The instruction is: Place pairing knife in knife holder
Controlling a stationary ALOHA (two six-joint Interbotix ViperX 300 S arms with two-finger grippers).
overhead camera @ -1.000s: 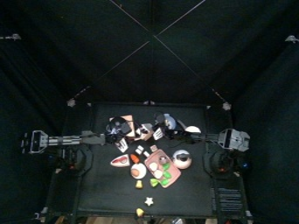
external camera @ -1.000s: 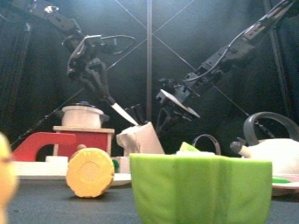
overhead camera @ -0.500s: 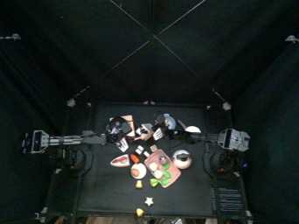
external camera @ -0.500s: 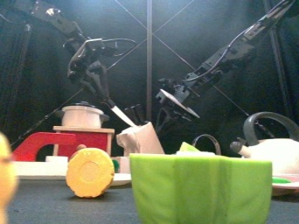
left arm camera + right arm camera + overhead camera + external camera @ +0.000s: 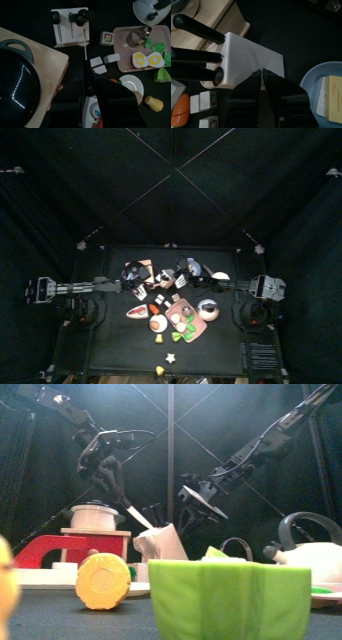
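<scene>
The knife holder [image 5: 70, 27] is a pale slanted block with black handles [image 5: 198, 27] sticking out of it. It also shows low in the front view [image 5: 163, 542] and mid-table from above [image 5: 167, 280]. My left gripper [image 5: 87, 84] is shut on the paring knife [image 5: 87, 57]. The thin blade [image 5: 138, 515] slants down with its tip just above the holder's top. My right gripper [image 5: 262, 75] hangs at the holder's far edge, jaws part closed, gripping it. The front view shows it [image 5: 201, 499] above and behind the block.
A wooden board [image 5: 57, 62] carries a black pan [image 5: 20, 85] beside the holder. A pink tray [image 5: 120, 37] with halved eggs and a white plate [image 5: 130, 85] lie on the other side. Near the front edge stand a green block [image 5: 221, 599] and a yellow piece [image 5: 103, 581]; a white kettle [image 5: 314, 554] stands by the tray.
The left arm has eased the knife very slightly lower towards the holder. The right arm has not moved.
</scene>
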